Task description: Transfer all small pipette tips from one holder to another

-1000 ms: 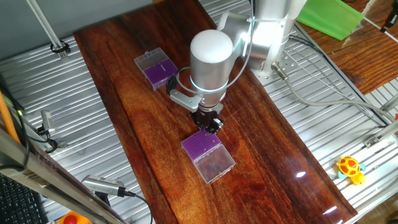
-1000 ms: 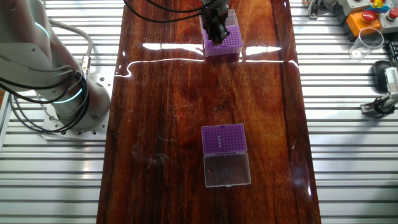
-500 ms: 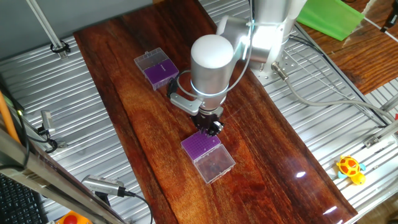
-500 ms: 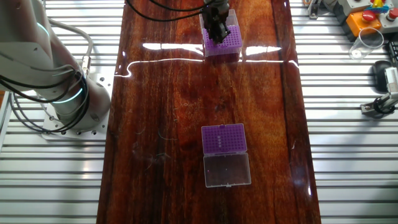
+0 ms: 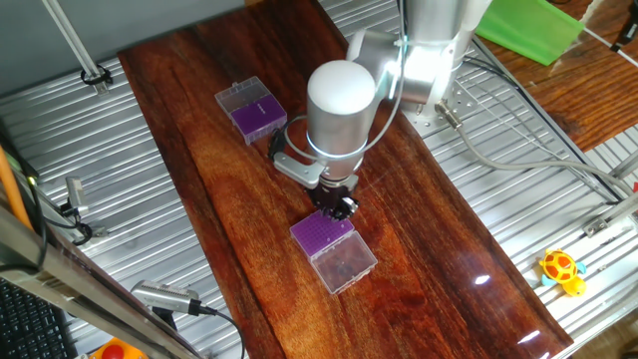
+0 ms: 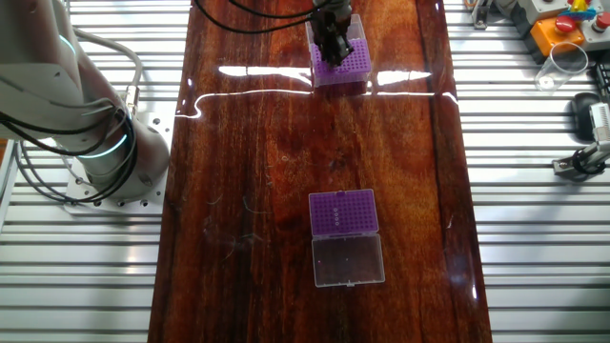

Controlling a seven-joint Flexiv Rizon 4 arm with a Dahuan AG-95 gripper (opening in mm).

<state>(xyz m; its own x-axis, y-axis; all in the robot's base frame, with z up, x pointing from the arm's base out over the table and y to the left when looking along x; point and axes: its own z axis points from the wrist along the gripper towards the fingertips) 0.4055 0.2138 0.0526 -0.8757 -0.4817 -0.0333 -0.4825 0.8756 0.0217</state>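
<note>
The gripper [image 5: 338,206] is hanging directly over the edge of one tip holder [image 5: 324,234]; whether its fingers are open cannot be told. The small pipette tips are sitting upright below.

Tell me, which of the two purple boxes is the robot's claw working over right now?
The purple box in the middle of the wooden board: the gripper hangs right over its edge. The other purple box sits apart, toward the board's far corner.

Silver-white arm [image 5: 344,100], glowing teal rings, black claw [image 5: 337,199]
</note>
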